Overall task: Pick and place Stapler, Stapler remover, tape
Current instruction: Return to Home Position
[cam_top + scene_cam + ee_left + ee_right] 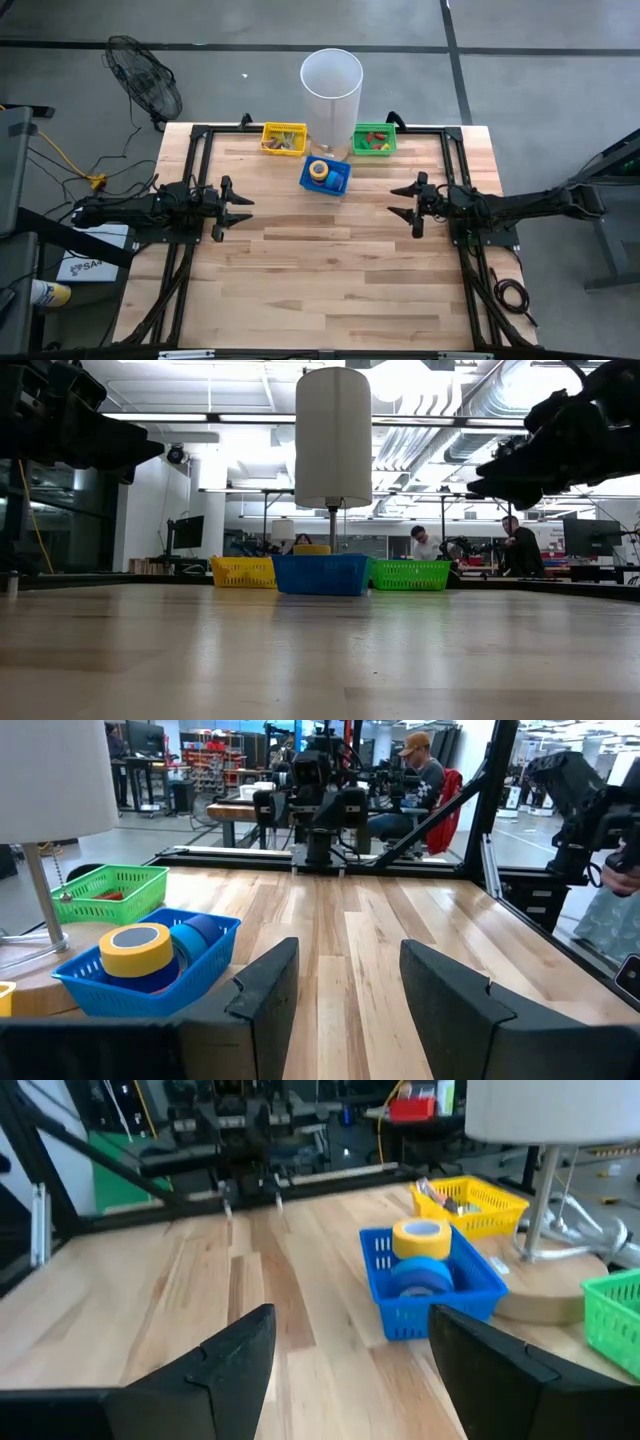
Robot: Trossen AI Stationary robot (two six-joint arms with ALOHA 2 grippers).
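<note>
Three small baskets stand at the table's far middle. The blue basket (325,176) holds a yellow tape roll (420,1238) stacked on a blue one (420,1277). The yellow basket (284,138) holds small metal pieces, and the green basket (374,139) holds red and dark pieces. I cannot tell which of these is the stapler or the stapler remover. My left gripper (238,207) hangs level at mid-left and points to the table's right; it is open and empty. My right gripper (403,200) faces it from mid-right, also open and empty. Both are clear of the tabletop.
A lamp with a tall white shade (331,75) stands on a round wooden base (560,1295) between the baskets, just behind the blue one. Black frame rails (195,150) run along the table's left, right and far sides. Bare wood lies between the grippers. People sit in the room beyond.
</note>
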